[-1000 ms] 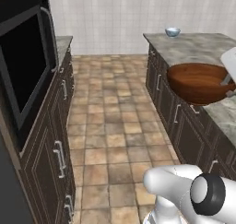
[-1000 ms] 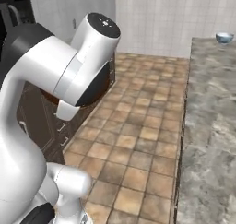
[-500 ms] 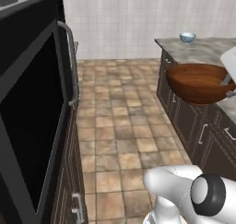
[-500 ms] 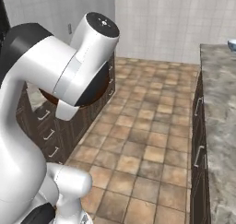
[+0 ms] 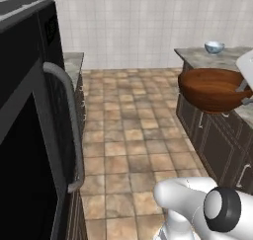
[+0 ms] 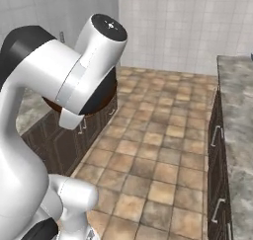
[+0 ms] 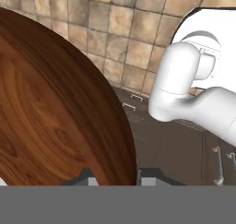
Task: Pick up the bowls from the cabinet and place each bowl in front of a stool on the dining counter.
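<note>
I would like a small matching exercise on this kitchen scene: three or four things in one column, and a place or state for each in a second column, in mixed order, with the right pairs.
Things
1. glossy reddish-brown wooden bowl
2. small white bowl with blue pattern
3. grey marbled stone counter
4. curved silver oven handle

Places or states
A. stands far back on the counter
B. held up in the air by the fingers
C. on the black door at the left
D. over dark cabinet fronts at the right

Pairs: 1-B, 2-A, 3-D, 4-C

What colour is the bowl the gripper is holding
Glossy dark reddish-brown wood; the bowl shows best in the left base view.
</note>
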